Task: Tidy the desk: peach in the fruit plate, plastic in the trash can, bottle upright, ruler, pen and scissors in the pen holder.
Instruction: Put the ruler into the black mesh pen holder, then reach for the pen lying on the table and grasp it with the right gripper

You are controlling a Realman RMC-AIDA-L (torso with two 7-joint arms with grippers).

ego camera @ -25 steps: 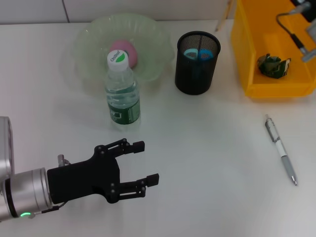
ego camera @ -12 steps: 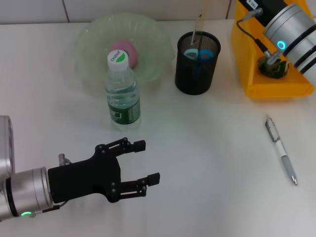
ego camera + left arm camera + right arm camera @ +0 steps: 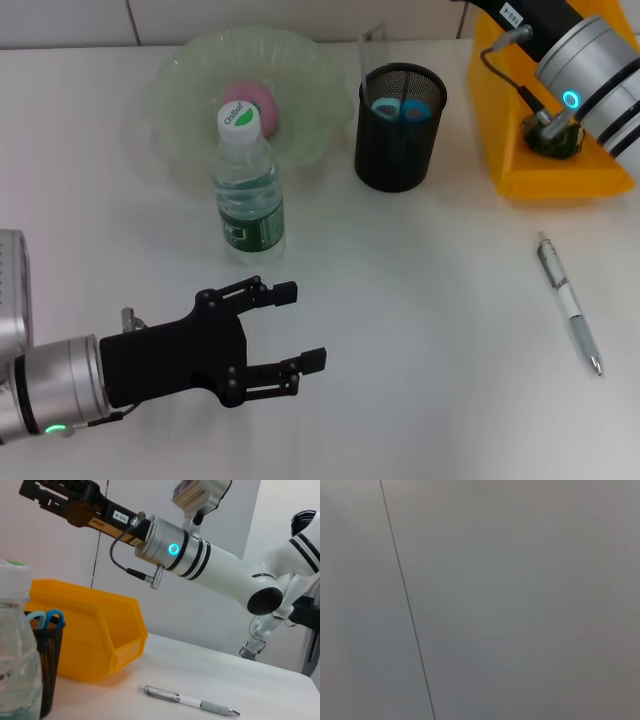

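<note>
My left gripper (image 3: 298, 326) is open and empty, low over the table in front of the upright water bottle (image 3: 248, 190). A pink peach (image 3: 250, 100) lies in the green glass fruit plate (image 3: 180, 70). Blue-handled scissors (image 3: 400, 108) stand in the black mesh pen holder (image 3: 398, 140). A faint clear ruler (image 3: 372, 36) shows at the holder's far left rim. Crumpled plastic (image 3: 552, 135) lies in the yellow bin (image 3: 500, 120). A silver pen (image 3: 568, 300) lies on the table at the right. My right gripper (image 3: 50, 495) shows in the left wrist view, high above the bin and holder.
My right arm (image 3: 590, 60) reaches over the yellow bin from the right. The left wrist view also shows the bottle (image 3: 15, 655), holder (image 3: 47, 670), bin (image 3: 95, 635) and pen (image 3: 190, 700). The right wrist view shows only a wall.
My right arm has swung in from the right over the bin, carrying the ruler leftward to the pen holder, and has let go of it. My left arm has not moved.
</note>
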